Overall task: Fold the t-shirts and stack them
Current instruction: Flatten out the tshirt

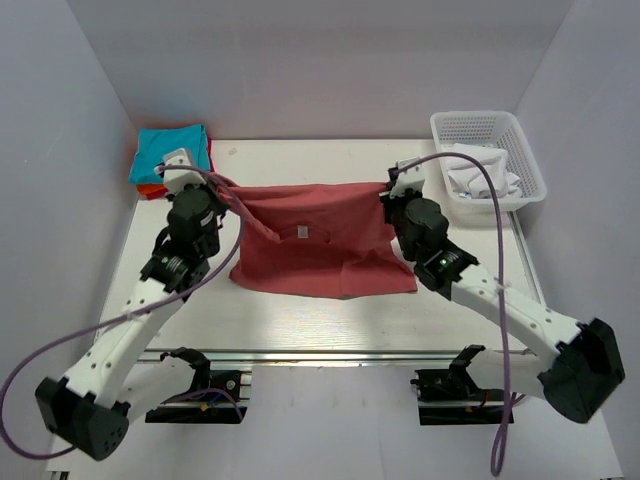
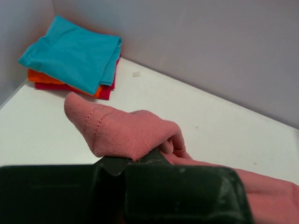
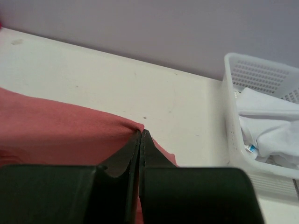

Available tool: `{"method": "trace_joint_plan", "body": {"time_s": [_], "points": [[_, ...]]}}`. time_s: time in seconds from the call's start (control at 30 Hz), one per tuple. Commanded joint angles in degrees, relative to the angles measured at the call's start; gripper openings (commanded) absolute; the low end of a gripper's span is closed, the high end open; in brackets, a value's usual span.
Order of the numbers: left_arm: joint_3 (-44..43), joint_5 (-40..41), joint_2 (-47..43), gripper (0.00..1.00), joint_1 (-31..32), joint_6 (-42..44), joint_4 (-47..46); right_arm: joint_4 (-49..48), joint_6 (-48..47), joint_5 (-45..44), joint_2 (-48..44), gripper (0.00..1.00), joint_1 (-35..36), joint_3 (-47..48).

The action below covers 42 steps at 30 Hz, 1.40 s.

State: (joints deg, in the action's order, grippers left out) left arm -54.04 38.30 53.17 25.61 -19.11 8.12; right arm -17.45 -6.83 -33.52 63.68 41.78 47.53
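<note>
**Task item.** The salmon-red t-shirt (image 1: 320, 240) lies spread at the middle of the table (image 1: 300, 325). Its far edge is drawn taut between the two arms and its near edge rests on the table.

**Left arm (image 1: 140, 305).** The left jaws are pinching the shirt's far-left corner. In the left wrist view, a bunched fold of the shirt (image 2: 126, 130) with a stitched hem stands up above them.

**Right arm (image 1: 500, 300).** The right jaws are pressed together on the shirt's far-right corner. In the right wrist view, the fabric (image 3: 56, 135) runs left from the jaw tips.

**Folded stack.** It sits in the far-left corner of the table. The teal t-shirt (image 2: 74, 51) is on top, the orange t-shirt (image 2: 46, 77) is under it, and the bright red t-shirt (image 2: 105, 92) is at the bottom.

**Container.** The white lattice basket (image 1: 475, 122) stands at the far-right edge of the table, apart from the shirt. It holds crumpled white cloth (image 1: 485, 178), which reaches roughly to the rim. What kind of cloth it is cannot be told.
</note>
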Motion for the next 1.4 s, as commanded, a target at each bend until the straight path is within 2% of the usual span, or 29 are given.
{"method": "trace_joint_plan", "body": {"time_s": [0.0, 0.27, 0.47, 0.6, 0.77, 0.83, 0.87, 0.9, 0.93, 0.97, 1.0, 1.03, 1.1, 1.27, 1.37], "points": [[-2.9, 6.2, 5.0, 0.0, -0.3, 0.9, -4.6, -7.8, -1.1, -3.8, 3.3, 0.0, -2.5, 4.8], [-8.8, 9.2, 20.8, 0.0, -1.6, 1.5, -9.4, -7.5, 0.3, -0.2, 18.2, 0.0, -10.4, 12.9], [-18.0, 4.9, 34.4, 0.0, -5.5, 2.9, -10.6, -6.4, -0.2, 4.5, 29.7, 0.0, -15.0, 21.4], [-25.2, 1.0, 45.0, 0.0, -7.3, 2.9, -10.6, -7.6, -4.1, 9.3, 36.3, 0.0, -17.1, 25.8], [-39.5, -3.7, 61.9, 0.0, -10.8, 1.6, -6.5, -6.8, -5.1, 11.4, 49.0, 0.0, -20.2, 36.5], [-49.1, -4.5, 67.9, 0.0, -12.2, 0.7, -2.4, -7.0, -4.2, 11.5, 54.1, 0.0, -21.5, 41.0], [-52.9, -4.5, 74.4, 0.01, -12.2, -0.6, -0.8, -6.1, -4.2, 12.2, 55.9, 0.0, -22.3, 45.2], [-61.4, -5.7, 77.7, 0.2, -13.0, -0.6, 3.1, -5.2, -4.2, 12.3, 62.0, 0.08, -23.1, 50.8], [-65.5, -7.0, 80.7, 0.37, -13.9, -0.6, 4.3, -2.7, -4.3, 12.8, 64.3, 0.13, -23.4, 54.0], [-73.4, -9.5, 83.4, 0.6, -13.9, -0.6, 5.8, -0.5, -4.2, 13.4, 68.6, 0.24, -23.8, 57.6], [-76.4, -11.4, 87.4, 0.96, -14.5, -0.6, 7.3, 4.6, -3.6, 13.2, 72.5, 0.36, -24.2, 69.0], [-78.3, -12.7, 88.5, 1.0, -14.5, -0.6, 8.2, 8.8, -3.6, 12.7, 73.6, 0.6, -24.3, 71.9], [-76.9, -16.0, 87.7, 1.0, -15.1, -0.6, 7.3, 8.8, -4.0, 10.6, 74.4, 0.88, -23.9, 72.8], [-61.0, -18.5, 75.2, 1.0, -15.1, 0.0, 1.2, 9.2, -1.4, 14.5, 62.8, 0.9, -24.0, 60.2], [-56.1, -19.8, 70.5, 1.0, -14.4, 1.5, 3.2, 13.0, 0.2, 16.7, 56.0, 0.9, -23.3, 53.0]]}}
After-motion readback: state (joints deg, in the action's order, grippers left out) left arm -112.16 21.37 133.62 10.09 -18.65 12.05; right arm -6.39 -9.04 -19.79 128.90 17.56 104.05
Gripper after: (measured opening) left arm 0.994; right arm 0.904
